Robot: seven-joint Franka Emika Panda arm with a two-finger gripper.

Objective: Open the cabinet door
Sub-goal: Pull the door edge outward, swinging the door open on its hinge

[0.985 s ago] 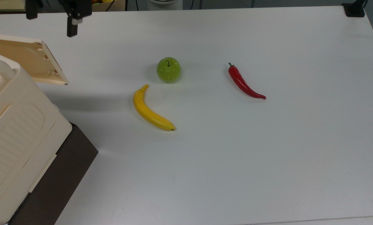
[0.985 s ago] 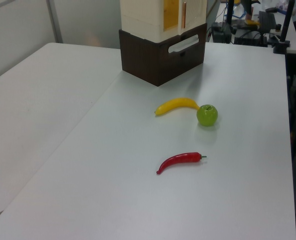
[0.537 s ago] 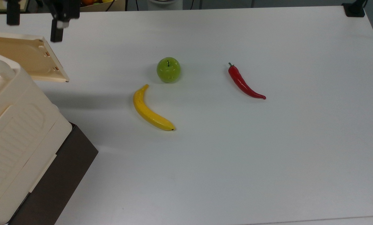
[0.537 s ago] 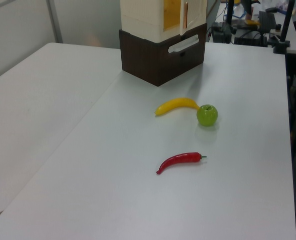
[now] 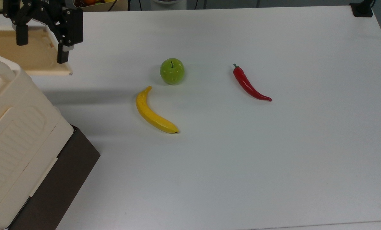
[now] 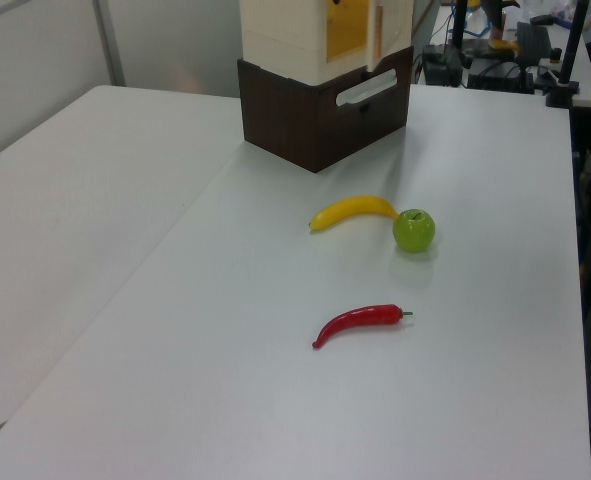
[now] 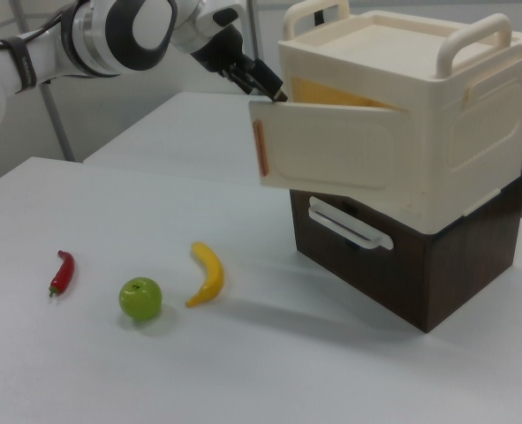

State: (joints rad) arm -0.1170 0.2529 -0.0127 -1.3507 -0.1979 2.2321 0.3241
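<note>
**Claw above the open cabinet door**

The gripper (image 5: 41, 48) is at the upper left corner of the top view, over the free end of the cabinet door (image 5: 34, 54). Its two black fingers (image 5: 62, 54) stand wide apart and nothing is between them. One finger is over the tan inner face of the door; the other is over the door's outer edge, near the small brown clips. Whether a finger touches the door, I cannot tell. In the right view the gripper (image 7: 265, 84) is at the top corner of the door (image 7: 327, 155), and the white arm (image 7: 124, 31) goes away toward the right view's left.

The door is swung out from the cabinet (image 7: 424, 132) and stays attached on one side. In the right view the cream outer face of the door looks at the camera and the yellow inside of the cabinet shows behind it. The cabinet sits on a dark brown base (image 7: 419, 256) with a cream handle, on the white table (image 5: 273, 159).

On the table, well apart from the cabinet, lie a yellow banana (image 5: 153, 111), a green apple (image 5: 172, 71) near the banana's tip, and a red chili pepper (image 5: 249, 84) further toward the top view's right.
</note>
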